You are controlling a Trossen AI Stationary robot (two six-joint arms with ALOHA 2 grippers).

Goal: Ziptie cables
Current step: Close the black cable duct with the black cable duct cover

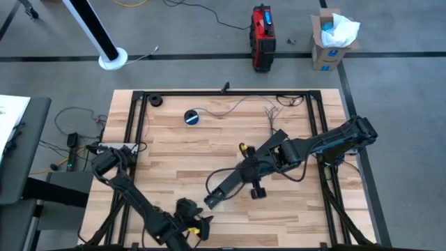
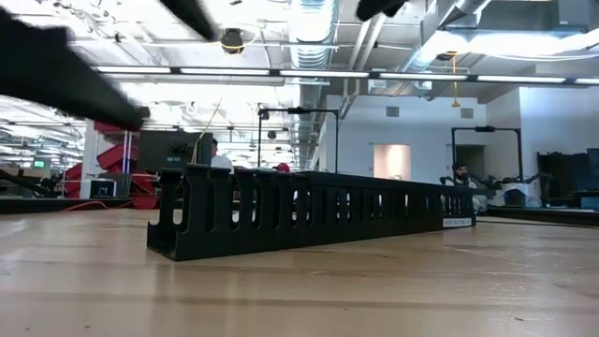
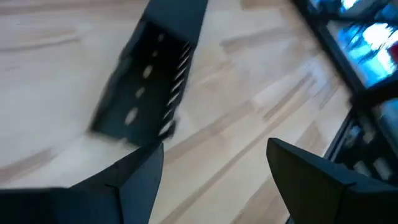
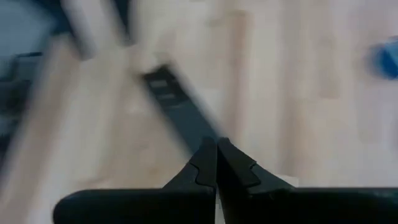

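The cables [image 1: 245,104] lie loose on the wood near the table's far edge, thin wires ending in a small bunch [image 1: 272,113]. No gripper is near them. A long black slotted strip [image 1: 224,187] lies slanting across the table's middle and fills the low view [image 2: 309,211]. My right gripper [image 1: 244,170] is over the strip's middle, its fingers shut [image 4: 216,163]. My left gripper [image 1: 198,224] is at the table's near edge, open [image 3: 214,168], facing the strip's near end [image 3: 146,81] with nothing between its fingers. My right gripper's shut fingertips [image 4: 205,167] stand directly over the black slotted strip [image 4: 186,121] and point along it toward its near end. The view is blurred, and I cannot tell whether they touch it.
A small blue-and-black tape roll [image 1: 192,116] and a black round piece [image 1: 155,100] lie at the far left of the table. A black frame rail [image 1: 223,92] runs round the table's edges. A small yellow piece [image 1: 242,147] is part of my right gripper.
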